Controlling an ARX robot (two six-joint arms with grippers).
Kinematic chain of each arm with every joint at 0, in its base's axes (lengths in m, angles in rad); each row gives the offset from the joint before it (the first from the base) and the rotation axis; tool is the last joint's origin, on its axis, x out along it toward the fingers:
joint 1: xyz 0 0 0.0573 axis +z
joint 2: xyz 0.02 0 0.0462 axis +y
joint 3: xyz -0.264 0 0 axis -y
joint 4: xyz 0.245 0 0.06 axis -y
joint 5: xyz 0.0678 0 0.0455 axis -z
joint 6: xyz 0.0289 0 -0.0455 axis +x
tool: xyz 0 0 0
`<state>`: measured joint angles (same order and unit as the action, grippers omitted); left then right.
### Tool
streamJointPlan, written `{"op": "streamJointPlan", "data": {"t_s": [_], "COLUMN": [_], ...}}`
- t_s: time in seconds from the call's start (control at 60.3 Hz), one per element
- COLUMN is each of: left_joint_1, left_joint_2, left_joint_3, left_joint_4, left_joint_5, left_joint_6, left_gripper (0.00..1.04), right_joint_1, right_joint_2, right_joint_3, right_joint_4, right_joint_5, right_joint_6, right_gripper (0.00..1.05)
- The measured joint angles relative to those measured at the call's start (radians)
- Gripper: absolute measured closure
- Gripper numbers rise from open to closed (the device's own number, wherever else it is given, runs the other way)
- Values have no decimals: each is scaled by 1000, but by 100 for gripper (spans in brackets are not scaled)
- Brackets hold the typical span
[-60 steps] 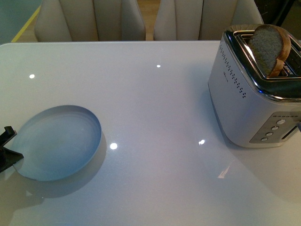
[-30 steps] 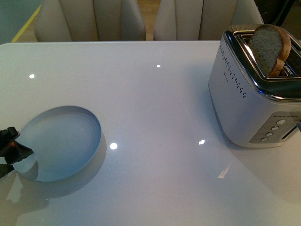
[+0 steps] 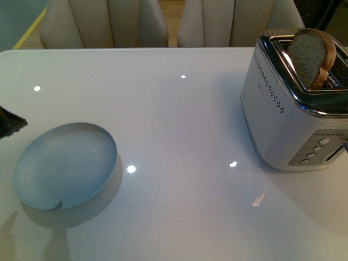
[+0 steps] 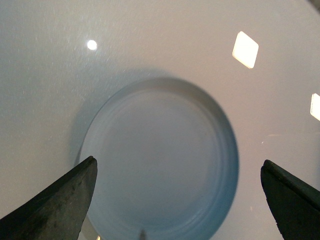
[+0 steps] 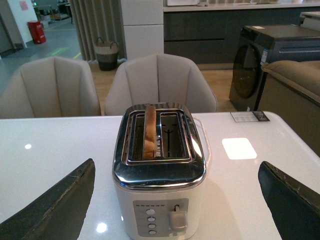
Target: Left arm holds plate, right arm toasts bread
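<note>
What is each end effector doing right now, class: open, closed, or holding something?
Left end effector: open, above the plate, holding nothing.
Right end effector: open, facing the toaster, holding nothing.

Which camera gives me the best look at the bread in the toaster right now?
The front view: the bread shows its broad speckled face and crust, standing out of the toaster. The right wrist view shows the bread only edge-on in one slot. The left wrist view shows none of it, only the plate.

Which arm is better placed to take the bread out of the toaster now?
The right arm. Its camera faces the toaster head-on, with its jaws wide open on either side and the bread standing in one slot. The left gripper hangs over the plate, across the table.
</note>
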<state>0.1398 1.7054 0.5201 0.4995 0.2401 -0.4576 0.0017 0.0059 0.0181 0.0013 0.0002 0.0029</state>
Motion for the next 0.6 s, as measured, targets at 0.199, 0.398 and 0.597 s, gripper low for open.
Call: {"op": "streamJointPlan", "data": {"t_s": [0.199,0.398,0.597], "left_joint_1": [-89,-198,-202], "left_joint_2": [-311,-518,-529], "left_joint_3": [-6,10,16], "left_joint_4": [-131,-274,-278], "left_joint_5": [-57,-118,-121], "left_joint_6": [-31,-5,-2], "left_gripper": [7,7,7], "right_joint_1": [0,0,0], "right_joint_2": [0,0,0], "right_joint_3": [0,0,0], "right_joint_4": [0,0,0], "right_joint_5": [0,0,0], "right_joint_6": [0,0,0], "right_gripper": [9,9,9]}}
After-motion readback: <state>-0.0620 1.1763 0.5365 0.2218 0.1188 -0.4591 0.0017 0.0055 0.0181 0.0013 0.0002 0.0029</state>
